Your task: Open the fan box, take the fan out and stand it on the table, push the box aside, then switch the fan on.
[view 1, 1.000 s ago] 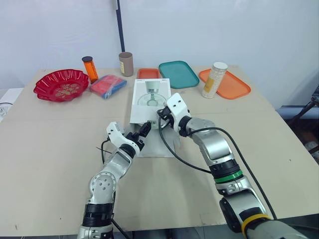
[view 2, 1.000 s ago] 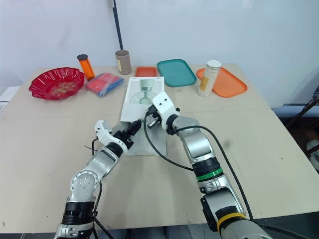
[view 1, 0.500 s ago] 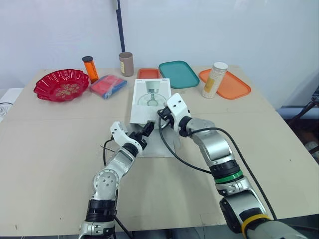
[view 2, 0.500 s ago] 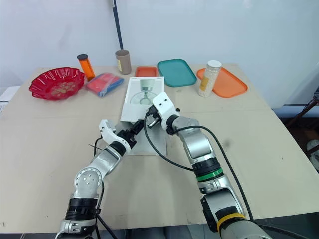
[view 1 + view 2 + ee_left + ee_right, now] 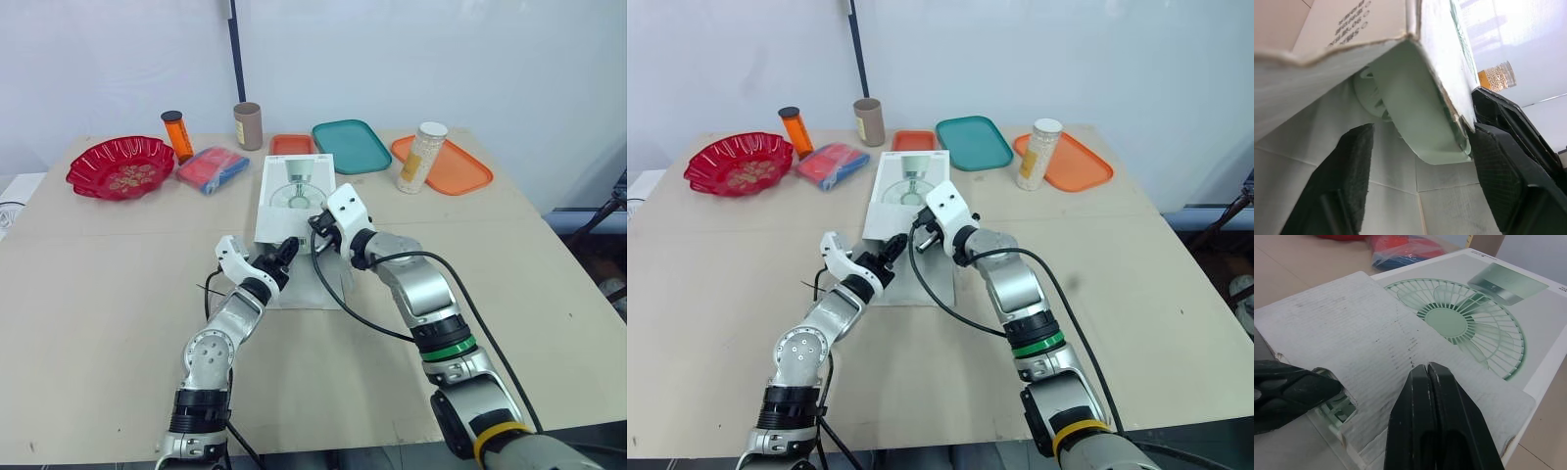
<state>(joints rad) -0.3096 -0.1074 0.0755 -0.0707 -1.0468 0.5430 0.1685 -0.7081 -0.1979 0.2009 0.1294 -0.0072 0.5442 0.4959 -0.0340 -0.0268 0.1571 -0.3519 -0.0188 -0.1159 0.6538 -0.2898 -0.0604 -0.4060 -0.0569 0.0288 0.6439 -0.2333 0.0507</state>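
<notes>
presently the fan box (image 5: 297, 191) lies flat at the middle of the table (image 5: 98, 294), printed fan picture facing up, its near end open and a white flap (image 5: 318, 289) spread on the table toward the robot. the pale green fan (image 5: 1420, 127) sits inside the open end, partly under the box's top panel. the left gripper (image 5: 284, 253) is at that opening, its black pads (image 5: 1354, 169) set apart on either side of the fan's body; contact with the fan cannot be confirmed. the right gripper (image 5: 318, 227) is above the box's near end, its two fingers (image 5: 1430, 382) pressed together with the tips over the creased top flap. beyond the box stand a small orange tray (image 5: 292, 144), a teal tray (image 5: 351, 145) and a brown cup (image 5: 248, 125). to the robot's left are a blue and red packet (image 5: 211, 168), an orange bottle (image 5: 176, 135) and a red bowl (image 5: 120, 166). to the right, a white-lidded jar (image 5: 421, 157) stands in front of a larger orange tray (image 5: 460, 171).
</notes>
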